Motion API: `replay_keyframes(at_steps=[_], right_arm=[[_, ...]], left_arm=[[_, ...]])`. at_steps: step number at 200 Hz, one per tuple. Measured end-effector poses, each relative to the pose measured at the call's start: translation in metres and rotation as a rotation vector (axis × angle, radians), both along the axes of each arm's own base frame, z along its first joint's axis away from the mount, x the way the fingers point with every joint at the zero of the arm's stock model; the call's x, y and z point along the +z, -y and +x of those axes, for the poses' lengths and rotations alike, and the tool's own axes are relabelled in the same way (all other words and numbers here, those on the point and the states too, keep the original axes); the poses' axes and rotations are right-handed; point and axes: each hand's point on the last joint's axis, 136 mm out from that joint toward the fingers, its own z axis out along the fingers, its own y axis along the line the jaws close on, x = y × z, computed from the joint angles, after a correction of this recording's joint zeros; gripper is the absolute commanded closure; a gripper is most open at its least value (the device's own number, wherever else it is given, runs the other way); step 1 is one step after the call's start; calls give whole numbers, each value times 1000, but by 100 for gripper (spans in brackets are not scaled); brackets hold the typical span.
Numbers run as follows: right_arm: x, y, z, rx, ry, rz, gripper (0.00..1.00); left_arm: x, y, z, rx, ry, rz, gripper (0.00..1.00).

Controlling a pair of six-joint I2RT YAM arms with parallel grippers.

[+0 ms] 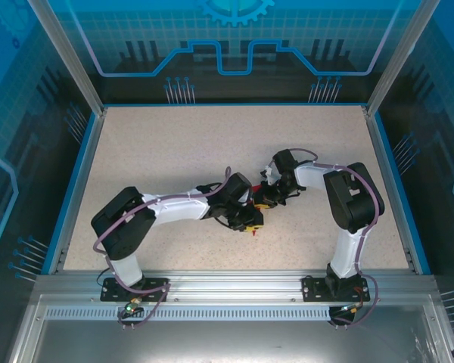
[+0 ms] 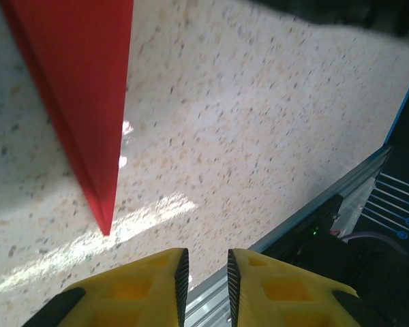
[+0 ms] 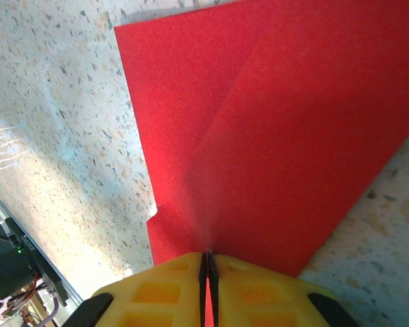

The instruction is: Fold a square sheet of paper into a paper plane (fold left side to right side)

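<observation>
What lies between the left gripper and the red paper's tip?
Bare speckled table, crossed by a bright streak of light, as the left wrist view shows; the left gripper does not touch the red paper.

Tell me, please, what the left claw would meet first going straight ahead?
The left claw would probably meet the speckled tabletop, beside the tip of the folded bright red paper; depth is unclear.
</observation>
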Motion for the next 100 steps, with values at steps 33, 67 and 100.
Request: replay_keyframes(at_steps=[33,67,100], right_arm=[[0,0,0,0,0,0,86],[0,0,0,1,0,0,86],[0,0,0,3,2,0,86]], left_arm=[[-22,1,6,-1,-23,36,76],[-44,-3,3,-4,-59,78,76],[-47,-6,-2,-26,-63,97,76]])
